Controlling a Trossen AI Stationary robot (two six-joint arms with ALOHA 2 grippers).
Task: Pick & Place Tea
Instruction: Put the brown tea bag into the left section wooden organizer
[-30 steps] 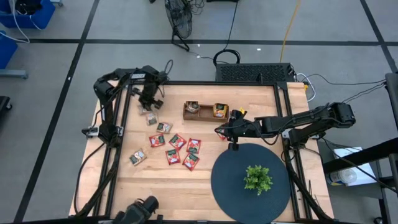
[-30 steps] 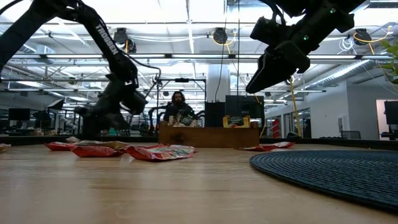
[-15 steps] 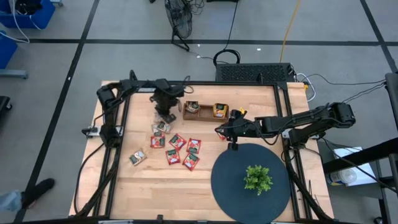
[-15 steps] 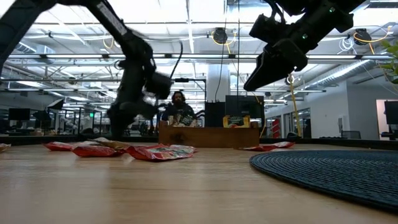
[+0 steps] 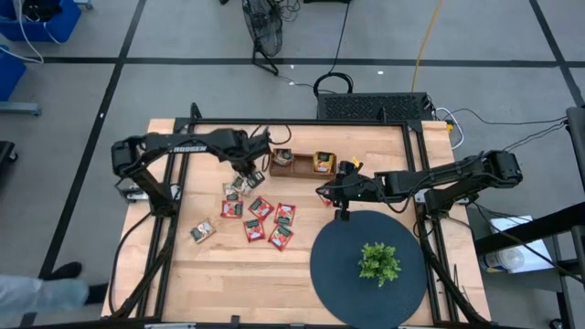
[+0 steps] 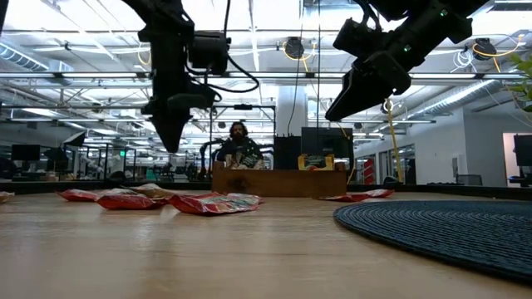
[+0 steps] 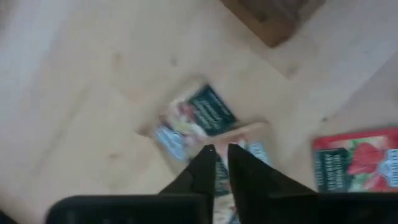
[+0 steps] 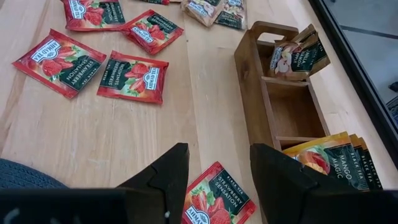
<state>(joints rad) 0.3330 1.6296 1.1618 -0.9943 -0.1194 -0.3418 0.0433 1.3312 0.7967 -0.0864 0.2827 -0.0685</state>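
Several red tea sachets (image 5: 260,217) lie flat on the wooden table, with three grey-green ones (image 7: 193,118) clustered at the group's far left and another apart at the left. The wooden tray (image 5: 302,163) stands beyond them; it holds one sachet (image 8: 295,56) in one end compartment and orange ones (image 8: 329,155) in the other. My left gripper (image 7: 217,152) hangs high over the grey-green cluster, pointing down just left of the tray. Its fingers stand a narrow slit apart with nothing between them. My right gripper (image 8: 217,165) hovers open above a lone red sachet (image 8: 211,199) beside the tray.
A dark round mat (image 5: 338,274) with a small green plant (image 5: 377,262) fills the near right of the table. In the low view a person (image 6: 238,141) sits beyond the far edge. Bare wood lies along the near left.
My left gripper has swung from the table's far left corner toward the right, up to the tray's left end, rising and rolling as it went. A grey-green sachet that lay apart at the left now lies close beside two others.
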